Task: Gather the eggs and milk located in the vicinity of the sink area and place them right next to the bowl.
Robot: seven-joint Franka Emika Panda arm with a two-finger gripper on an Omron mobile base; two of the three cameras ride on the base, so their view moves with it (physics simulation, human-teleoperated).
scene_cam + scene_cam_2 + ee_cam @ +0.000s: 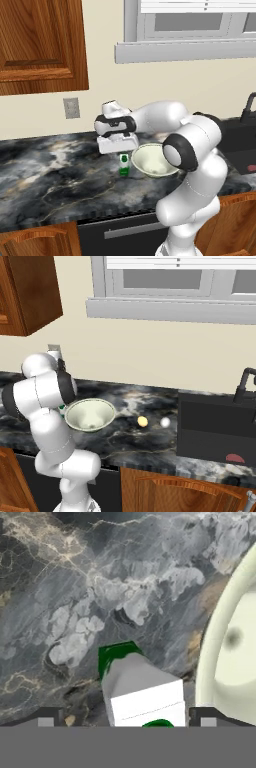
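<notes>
White-and-green milk [142, 699] stands upright between the spread gripper [126, 721] fingers, apparently released, just left of the bowl [154, 159].

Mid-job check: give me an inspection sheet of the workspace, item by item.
Surface: dark marble counter.
Job's things: milk upright beside the bowl; two eggs on the counter between bowl and sink.
Clutter: nothing seen.
Grippers: gripper straddles the milk, fingertips apart; contact unclear.
Cables: nothing seen.
Surroundings: window, wooden wall cabinet, wall outlet, faucet.
</notes>
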